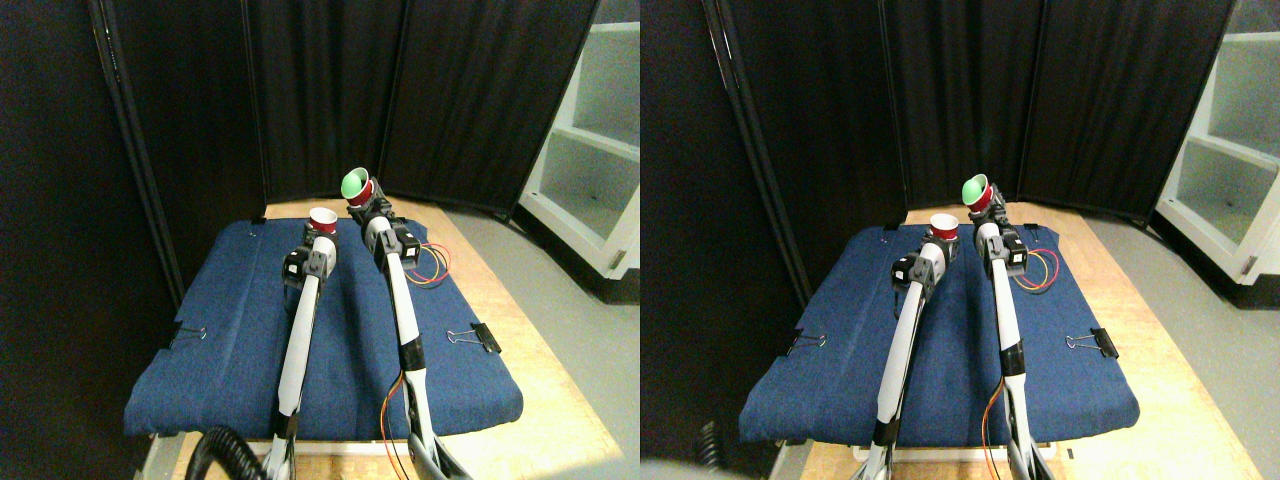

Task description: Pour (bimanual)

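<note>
A red cup with a white inside (322, 219) stands upright in my left gripper (320, 235), held above the far part of the blue cloth. My right gripper (364, 203) grips a second red cup with a green inside (356, 186). That cup is raised higher and tipped to the left, its mouth leaning toward the upright cup. The two cups are close together but apart. What is inside either cup cannot be made out.
A blue cloth (230, 330) covers a wooden table (520, 370), pinned by black binder clips (478, 337) at its edges. Black curtains (300, 90) close off the back and left. A white shelf unit (590, 150) stands at the right.
</note>
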{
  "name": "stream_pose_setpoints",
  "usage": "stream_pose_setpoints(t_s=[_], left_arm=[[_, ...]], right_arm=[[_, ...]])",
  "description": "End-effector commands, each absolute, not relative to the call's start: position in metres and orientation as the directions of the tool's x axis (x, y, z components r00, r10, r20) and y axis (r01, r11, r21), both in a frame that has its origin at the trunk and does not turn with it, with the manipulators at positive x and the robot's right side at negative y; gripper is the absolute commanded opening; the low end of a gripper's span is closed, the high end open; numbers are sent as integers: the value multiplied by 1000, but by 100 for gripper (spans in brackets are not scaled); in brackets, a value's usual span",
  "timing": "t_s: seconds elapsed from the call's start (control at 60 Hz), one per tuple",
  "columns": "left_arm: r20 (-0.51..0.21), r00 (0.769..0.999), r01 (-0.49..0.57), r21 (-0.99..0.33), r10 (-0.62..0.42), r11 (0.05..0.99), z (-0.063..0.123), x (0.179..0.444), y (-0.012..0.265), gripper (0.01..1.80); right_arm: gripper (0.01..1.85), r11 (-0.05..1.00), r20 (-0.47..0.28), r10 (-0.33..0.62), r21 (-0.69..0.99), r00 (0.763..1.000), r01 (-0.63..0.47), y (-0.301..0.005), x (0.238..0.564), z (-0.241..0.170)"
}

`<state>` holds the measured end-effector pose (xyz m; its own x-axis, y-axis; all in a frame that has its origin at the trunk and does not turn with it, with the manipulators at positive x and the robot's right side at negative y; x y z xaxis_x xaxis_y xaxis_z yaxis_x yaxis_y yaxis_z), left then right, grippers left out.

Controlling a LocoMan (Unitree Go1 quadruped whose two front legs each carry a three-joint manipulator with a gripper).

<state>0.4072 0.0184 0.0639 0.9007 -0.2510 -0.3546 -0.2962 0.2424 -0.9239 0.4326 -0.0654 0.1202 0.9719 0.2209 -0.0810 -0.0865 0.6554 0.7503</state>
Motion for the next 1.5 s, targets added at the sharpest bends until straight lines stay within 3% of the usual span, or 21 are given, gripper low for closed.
stream_pose_setpoints(t_s=[0.017, 0.267, 0.567, 1.117, 1.5], left_arm=[[-337, 906, -280, -931, -255, 236, 67, 410, 15, 33], [-338, 908, -283, -930, -246, 236, 64, 411, 15, 33], [-342, 908, -284, -927, -241, 246, 63, 413, 17, 33], [-352, 911, -293, -920, -217, 262, 54, 414, 16, 33], [-350, 912, -293, -921, -214, 255, 56, 414, 16, 33]], right_arm=[[45, 654, -85, 249, 750, 965, -103, -57, 435, 121], [49, 798, -110, 230, 590, 967, -122, -48, 434, 121], [51, 870, -92, 263, 453, 960, -195, -49, 435, 122], [56, 876, -99, 299, 424, 949, -232, -52, 433, 126], [47, 892, -116, 341, 353, 933, -282, -45, 431, 125]])
